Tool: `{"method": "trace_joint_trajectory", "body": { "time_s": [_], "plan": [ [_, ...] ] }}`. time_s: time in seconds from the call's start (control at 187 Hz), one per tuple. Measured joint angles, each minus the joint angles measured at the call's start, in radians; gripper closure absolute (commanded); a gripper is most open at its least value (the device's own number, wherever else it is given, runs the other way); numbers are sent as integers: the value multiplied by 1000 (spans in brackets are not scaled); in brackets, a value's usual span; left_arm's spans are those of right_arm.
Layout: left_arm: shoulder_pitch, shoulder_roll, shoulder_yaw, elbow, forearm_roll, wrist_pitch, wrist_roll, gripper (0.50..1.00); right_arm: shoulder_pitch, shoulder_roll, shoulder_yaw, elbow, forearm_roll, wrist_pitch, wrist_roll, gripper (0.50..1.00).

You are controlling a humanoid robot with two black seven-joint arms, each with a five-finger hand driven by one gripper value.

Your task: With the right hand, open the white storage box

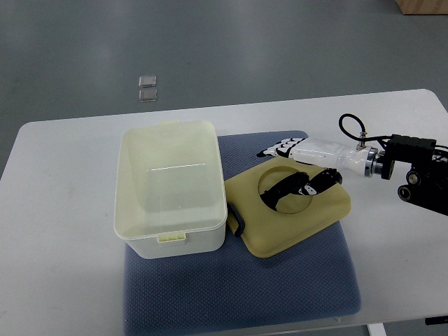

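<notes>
Yellowish lid (294, 217) beside white storage box (171, 185), under right hand (297, 168).

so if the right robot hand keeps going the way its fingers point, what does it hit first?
Likely the white storage box. The right robot hand points left over the yellow lid, which lies off beside the box. Height is unclear from above, so it could pass over the rim.

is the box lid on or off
Off. The lid lies beside the box on the mat, with the right hand on it.
</notes>
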Motion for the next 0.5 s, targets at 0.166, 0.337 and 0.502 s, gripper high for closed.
{"method": "trace_joint_trajectory", "body": {
  "time_s": [0.166, 0.337, 0.502],
  "plan": [
    [0, 0, 1, 0, 0, 0, 0, 500, 39, -79, 5, 29, -12, 115, 0, 572],
    [0, 0, 1, -1, 1, 0, 0, 500, 154, -227, 29, 91, 18, 361, 0, 572],
    [1, 0, 2, -4, 1, 0, 0, 500, 206, -287, 210, 79, 294, 542, -3, 572]
  ]
}}
